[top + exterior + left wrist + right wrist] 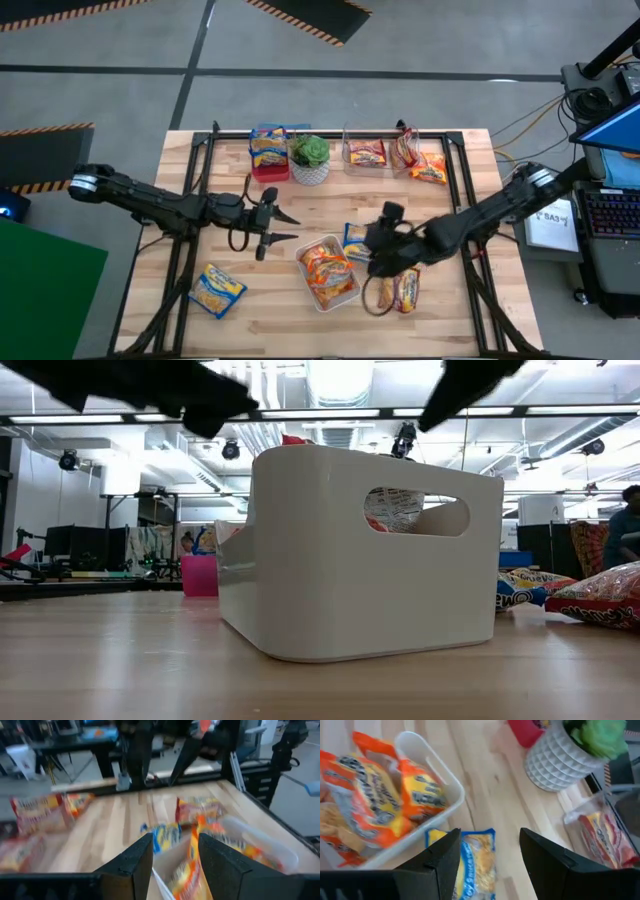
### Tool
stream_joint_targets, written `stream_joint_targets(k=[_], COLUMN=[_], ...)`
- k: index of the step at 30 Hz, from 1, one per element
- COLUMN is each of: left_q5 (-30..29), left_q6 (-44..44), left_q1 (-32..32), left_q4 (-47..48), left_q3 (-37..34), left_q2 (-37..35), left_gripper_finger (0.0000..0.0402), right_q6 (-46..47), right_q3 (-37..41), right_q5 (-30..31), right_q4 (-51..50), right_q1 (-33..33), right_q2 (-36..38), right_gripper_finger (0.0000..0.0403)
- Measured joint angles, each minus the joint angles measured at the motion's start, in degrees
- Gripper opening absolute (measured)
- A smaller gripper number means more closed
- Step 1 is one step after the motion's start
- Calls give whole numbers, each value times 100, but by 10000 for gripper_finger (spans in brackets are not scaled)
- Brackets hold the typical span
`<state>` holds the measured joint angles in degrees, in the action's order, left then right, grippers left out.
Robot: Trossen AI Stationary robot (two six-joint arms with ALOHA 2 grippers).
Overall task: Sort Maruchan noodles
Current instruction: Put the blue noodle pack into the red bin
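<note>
On the pale wooden tabletop (330,205), the right claw (372,252) hangs high with its two dark fingers spread apart and nothing between them, directly above a blue-edged flat crinkly noodle packet (470,860) that lies just beside the white rounded plastic bin (345,292). That bin holds several orange-edged noodle packets (325,268). The left claw (283,227) waits near the middle of the tabletop, also spread open and empty, pointing toward the same bin.

Other packets are spread around: another blue-edged packet (218,290) lies alone at the near left, one red-edged packet lies right of the white bin, and at the far edge there is a red container (268,165) with blue-edged packets, a clear box (366,155) with a red-edged packet, and more packets beside it. A green plant in a white ribbed pot (310,160) stands between the red container and the clear box.

My judgement is that the blue-edged packet is the next target. The risk is the bin wall: it seems to touch the packet, though the wrist view is not clear enough to be sure. A finger could catch the wall and push the bin, or the slippery film could slide away as the fingers close.
</note>
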<state>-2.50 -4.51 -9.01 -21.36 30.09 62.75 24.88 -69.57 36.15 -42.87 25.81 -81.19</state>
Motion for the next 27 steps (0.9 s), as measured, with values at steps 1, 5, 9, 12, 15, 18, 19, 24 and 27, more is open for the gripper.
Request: stream_joint_targets(k=[1, 5, 9, 12, 15, 18, 19, 24, 27], left_q5=[0, -6, -229, -370, -456, -455, -456, -457, -459], left_q6=[-70, -365, -560, -658, -786, -831, -831, -851, -851], left_q1=[11, 45, 50, 55, 57, 57, 57, 59, 59], left_q4=[25, 593, 1427, 1999, 2338, 2404, 2451, 2428, 2416], left_q3=[97, 548, 1125, 1456, 1669, 1807, 1811, 1831, 1831], left_q2=[0, -55, -64, -27, 5, 65, 59, 66, 78], left_gripper_finger=[141, 141, 141, 141, 141, 141, 141, 141, 141], right_q6=[9, 112, 311, 525, 698, 815, 867, 1210, 1155], right_q3=[242, 1180, 2039, 2592, 3047, 3391, 3451, 3535, 3497], right_q5=[-5, -229, -871, -1335, -1705, -1749, -1705, -1672, -1710], right_q4=[135, 944, 1729, 2294, 2776, 2942, 3055, 3171, 3173], right_q1=[-35, -195, -383, -517, -623, -637, -647, -744, -735], right_q2=[195, 901, 1343, 1446, 1424, 1399, 1357, 1287, 1212], right_gripper_finger=[191, 187, 175, 158, 135, 114, 110, 116, 142])
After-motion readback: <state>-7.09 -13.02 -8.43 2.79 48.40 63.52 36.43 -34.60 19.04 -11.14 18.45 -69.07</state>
